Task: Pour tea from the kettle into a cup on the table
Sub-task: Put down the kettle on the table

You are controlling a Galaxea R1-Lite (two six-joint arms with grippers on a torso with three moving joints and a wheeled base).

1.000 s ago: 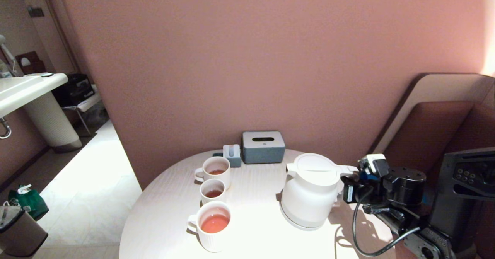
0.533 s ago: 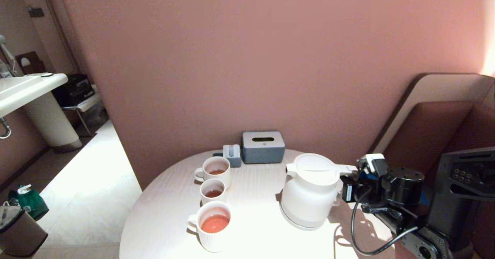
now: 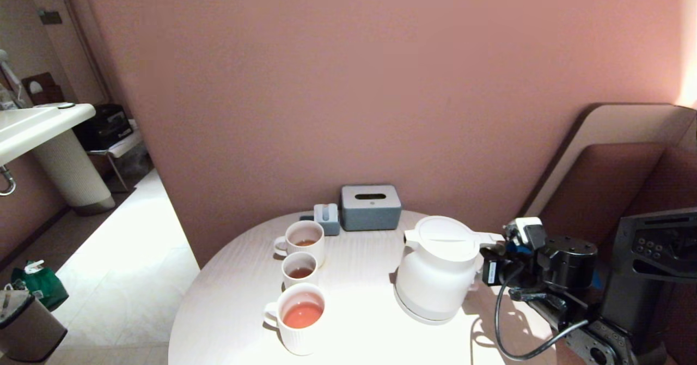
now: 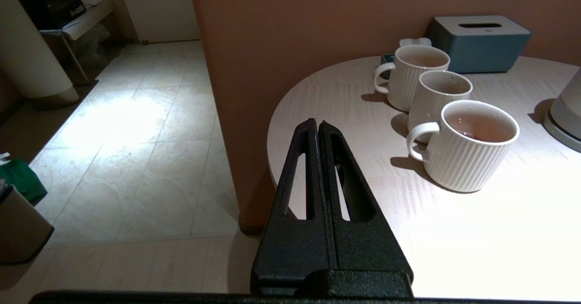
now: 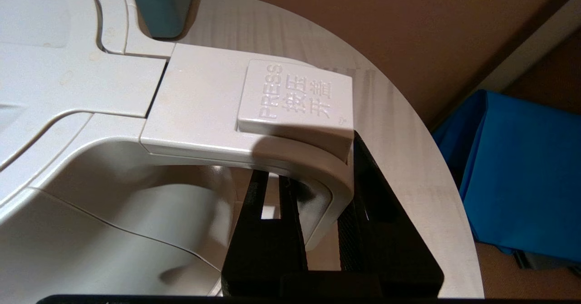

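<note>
The white kettle (image 3: 438, 269) stands upright on its round base (image 3: 422, 313) at the right of the pale round table (image 3: 354, 294). My right gripper (image 3: 489, 269) is shut on the kettle's handle (image 5: 313, 181): one finger (image 5: 268, 231) is inside the handle loop, the other outside, just under the PRESS button (image 5: 295, 97). Three ribbed white cups stand in a row at the left: far (image 3: 305, 238), middle (image 3: 300, 268) and near (image 3: 299, 317). Each holds reddish tea (image 3: 303, 315). My left gripper (image 4: 317, 121) hangs shut and empty by the table's left edge.
A grey-blue tissue box (image 3: 371, 207) and a small holder (image 3: 326, 218) sit at the table's back, against the pink wall. A brown seat back (image 3: 599, 180) rises at the right. A white washbasin (image 3: 38, 122) is far left, over tiled floor (image 3: 125, 278).
My right gripper has stayed in place on the kettle's handle. The kettle, the cups and the left arm have not moved.
</note>
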